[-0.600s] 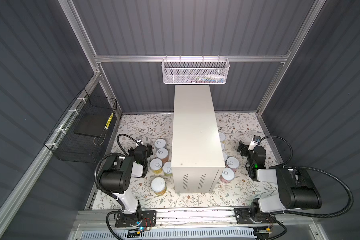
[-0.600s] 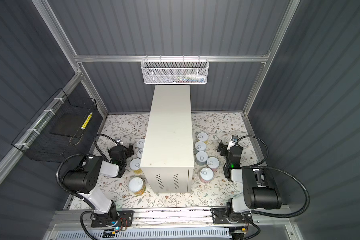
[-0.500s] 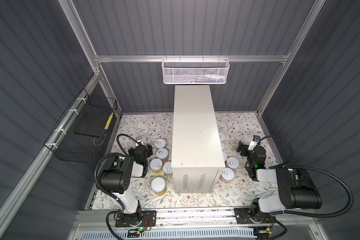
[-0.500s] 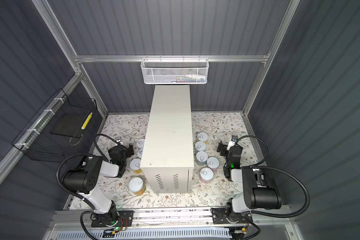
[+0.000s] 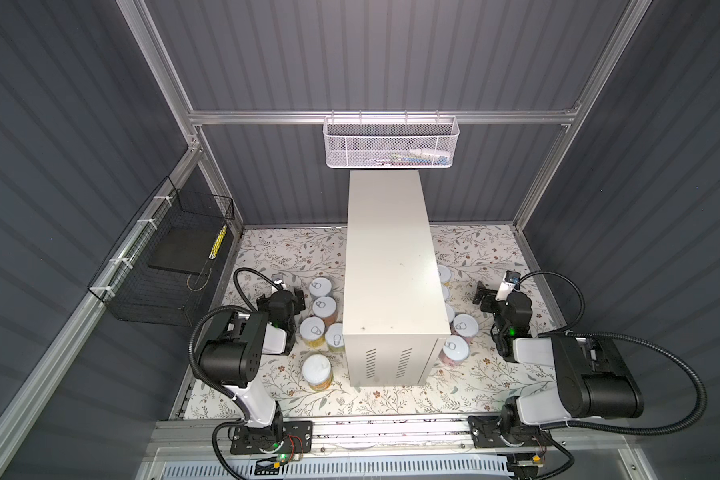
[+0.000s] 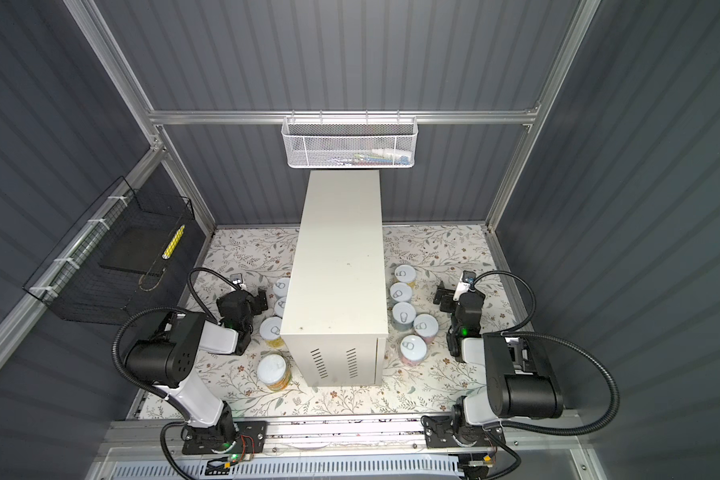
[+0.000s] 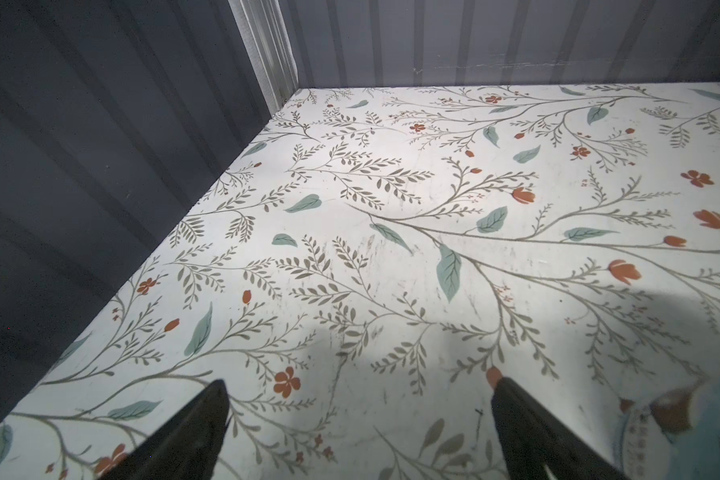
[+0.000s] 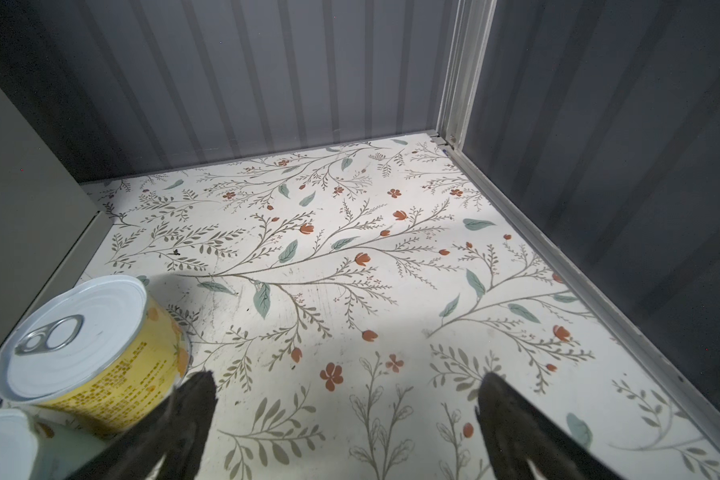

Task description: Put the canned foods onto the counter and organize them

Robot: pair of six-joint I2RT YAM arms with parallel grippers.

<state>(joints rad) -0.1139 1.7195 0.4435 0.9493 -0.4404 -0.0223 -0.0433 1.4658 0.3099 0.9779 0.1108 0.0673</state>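
"Right wrist view: right gripper point(image 8: 346, 376)?"
"Spread, empty; yellow can point(image 8: 113, 365) stood just beside one finger point(image 8: 175, 424), by the counter point(image 8: 17, 249)."
"And left gripper point(image 7: 360, 381)?"
"Spread, empty too; pale blue can point(image 7: 691, 428) sat just outside one finger point(image 7: 537, 428)."

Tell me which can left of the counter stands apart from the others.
The yellow-labelled can nearest the front edge, beside the counter's vented end. It stands alone; the other four cans on that side huddle together further back.

Twin overhead views; low wrist close-ups
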